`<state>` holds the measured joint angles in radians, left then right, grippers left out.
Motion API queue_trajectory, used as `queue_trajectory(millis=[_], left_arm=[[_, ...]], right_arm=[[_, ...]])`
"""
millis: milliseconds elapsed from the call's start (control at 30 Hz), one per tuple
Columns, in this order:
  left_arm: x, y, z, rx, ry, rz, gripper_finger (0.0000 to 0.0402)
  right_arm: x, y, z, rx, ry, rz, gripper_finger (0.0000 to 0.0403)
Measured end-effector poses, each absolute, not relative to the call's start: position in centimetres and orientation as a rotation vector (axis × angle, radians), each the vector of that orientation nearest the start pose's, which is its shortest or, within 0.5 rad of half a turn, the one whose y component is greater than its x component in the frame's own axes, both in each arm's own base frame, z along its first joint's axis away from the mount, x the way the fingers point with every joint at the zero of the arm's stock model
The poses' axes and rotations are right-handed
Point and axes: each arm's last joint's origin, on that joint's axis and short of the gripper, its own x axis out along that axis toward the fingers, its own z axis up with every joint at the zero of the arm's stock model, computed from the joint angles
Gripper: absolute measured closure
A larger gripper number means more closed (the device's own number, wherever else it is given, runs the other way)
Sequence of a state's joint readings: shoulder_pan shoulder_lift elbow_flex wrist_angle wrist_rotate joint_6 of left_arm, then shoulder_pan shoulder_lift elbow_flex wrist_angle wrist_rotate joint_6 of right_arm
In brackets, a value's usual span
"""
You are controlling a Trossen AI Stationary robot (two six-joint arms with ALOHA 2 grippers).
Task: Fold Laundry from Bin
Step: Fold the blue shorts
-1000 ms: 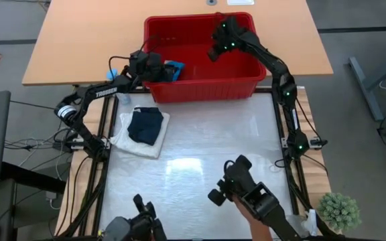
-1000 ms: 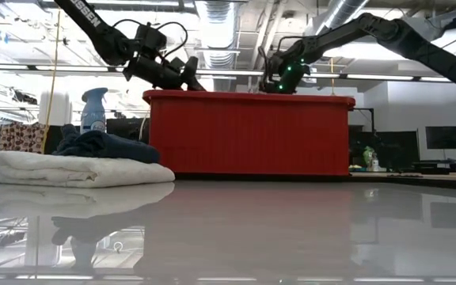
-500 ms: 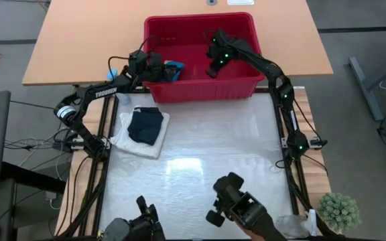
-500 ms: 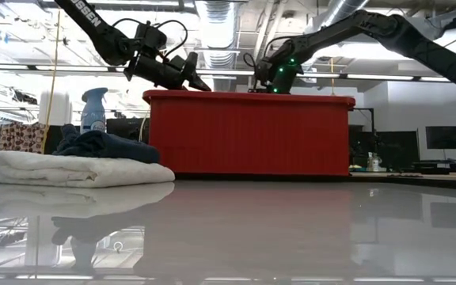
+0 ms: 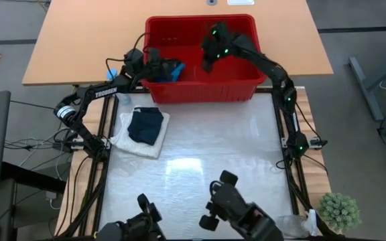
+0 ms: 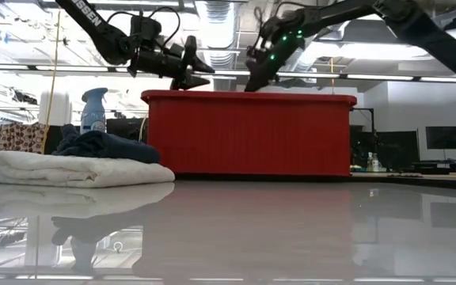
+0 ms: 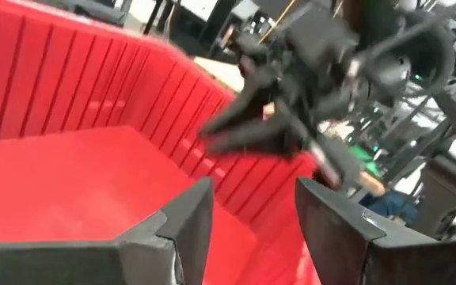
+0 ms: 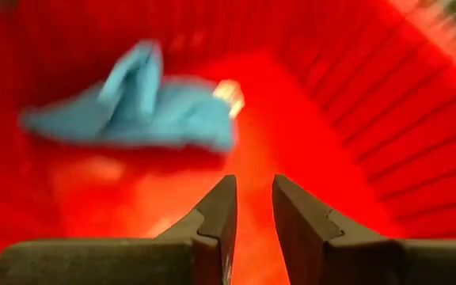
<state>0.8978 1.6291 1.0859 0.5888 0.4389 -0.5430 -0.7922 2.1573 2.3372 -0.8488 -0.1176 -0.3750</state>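
The red bin (image 5: pixel 246 84) stands at the table's far edge. The small teal cloth (image 5: pixel 174 69) lies on the bin's floor at its left end and shows in the right wrist view (image 8: pixel 133 115). My left gripper (image 5: pixel 165 67) is open over the bin's left end, well above the teal cloth; it also shows in the low view (image 6: pixel 195 73) and in its own wrist view (image 7: pixel 253 229). My right gripper (image 5: pixel 206 59) hovers over the bin's middle, its fingers (image 8: pixel 253 222) slightly apart and empty. The folded white cloth (image 5: pixel 134 140) lies on the table's left, with the navy cloth (image 5: pixel 146 125) on top.
A blue spray bottle (image 6: pixel 93 109) stands left of the bin. A dark device (image 5: pixel 233 209) reaches over the table's near edge, with another (image 5: pixel 139 224) to its left. A small green plant (image 5: pixel 340 211) is at the near right corner. The white table surface (image 5: pixel 206 147) lies between.
My right gripper has gone toward the table's left inside the bin and risen above its rim. My left gripper has gone a little to the right over the bin's left wall and tipped more level. The dark device at the near edge has shifted left.
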Motion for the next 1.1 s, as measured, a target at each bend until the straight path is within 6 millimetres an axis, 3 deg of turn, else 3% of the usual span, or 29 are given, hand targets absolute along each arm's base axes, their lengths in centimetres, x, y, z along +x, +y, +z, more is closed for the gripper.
queue_trajectory(millis=[133,267,467,667,767,1000,1100], left_arm=[[24.1,28.4,30.5,-0.491,-0.178,0.455,0.0233],[24.2,28.8,31.6,-0.454,-0.179,0.520,0.0233],[24.4,29.3,33.7,-0.420,-0.119,0.572,0.0233],[24.5,29.4,34.6,-0.391,-0.079,0.618,0.0233],[24.4,29.4,34.3,-0.403,-0.064,0.647,0.0233],[24.3,29.4,33.4,-0.449,0.022,0.675,0.0233],[24.3,29.3,33.0,-0.447,0.061,0.678,0.0233]], right_arm=[[32.3,-35.0,39.0,-0.079,0.539,-0.626,0.0294],[31.5,-38.2,38.5,0.007,0.371,-0.729,0.0294],[32.7,-41.5,34.4,0.142,0.244,-0.520,0.0288],[37.6,-41.8,26.4,0.151,0.337,-0.390,0.0241],[39.2,-41.3,23.8,0.171,0.361,-0.336,0.0204],[39.4,-41.4,22.3,0.237,0.355,-0.210,0.0120],[40.4,-40.5,22.3,0.204,0.355,-0.183,0.0099]])
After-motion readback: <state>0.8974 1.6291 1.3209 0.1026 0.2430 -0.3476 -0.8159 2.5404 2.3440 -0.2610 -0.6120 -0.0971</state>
